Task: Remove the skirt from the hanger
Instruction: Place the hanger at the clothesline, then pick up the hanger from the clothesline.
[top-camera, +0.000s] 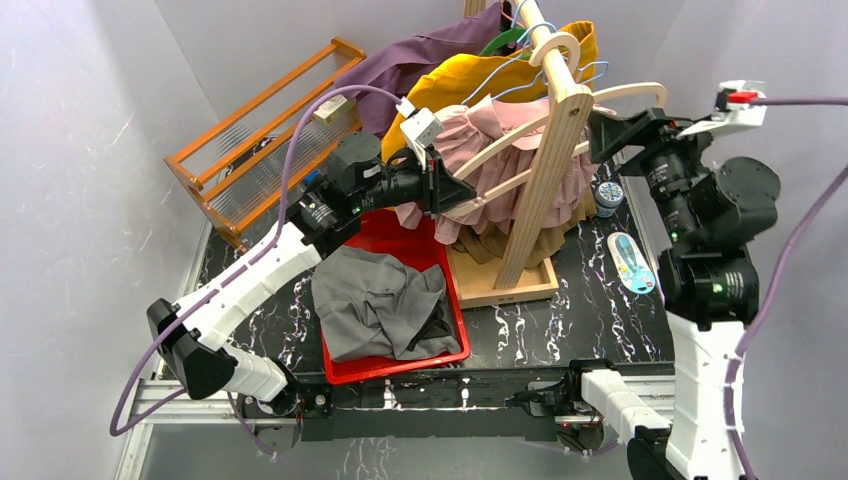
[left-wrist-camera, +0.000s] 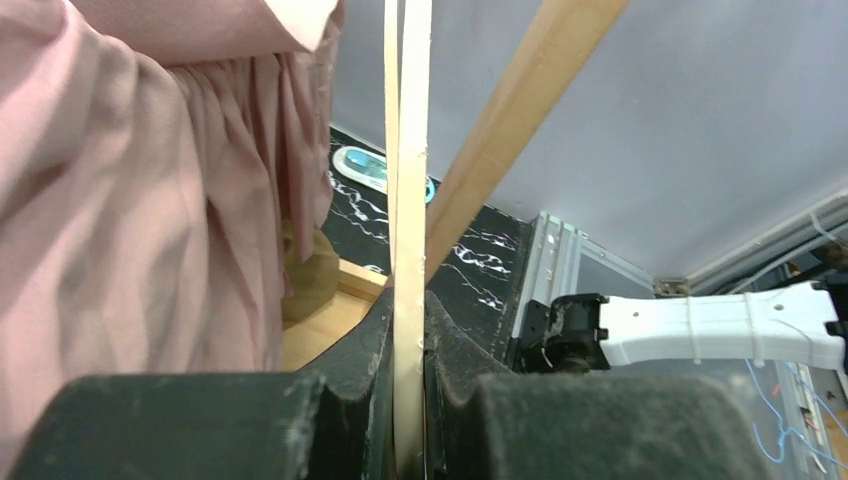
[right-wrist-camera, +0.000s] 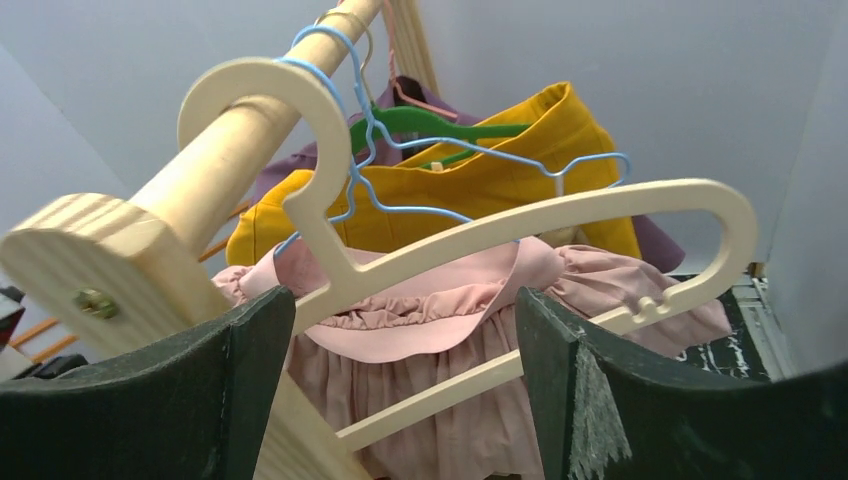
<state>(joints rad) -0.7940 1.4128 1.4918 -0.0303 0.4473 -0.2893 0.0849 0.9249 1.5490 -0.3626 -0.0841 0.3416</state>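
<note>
A: How far along is it?
B: Nearly done, I'd judge. The cream hanger (right-wrist-camera: 560, 215) is empty, hooked over the wooden rack (top-camera: 540, 190) at the far middle of the table (top-camera: 590, 320).
A: And the arms?
B: The left gripper (left-wrist-camera: 408, 320) is clamped on the hanger's left end, beside the fabric. The right gripper (right-wrist-camera: 405, 330) gapes wide near the hanger's right end, holding nothing.
A: What's left?
B: Only letting go of the empty hanger and backing away.

White-shelled left arm (top-camera: 245, 285) and right arm (top-camera: 697, 385), black joint housings (top-camera: 355, 160), purple cables (top-camera: 298, 130), scuffed black fingers (right-wrist-camera: 590, 400)
</note>
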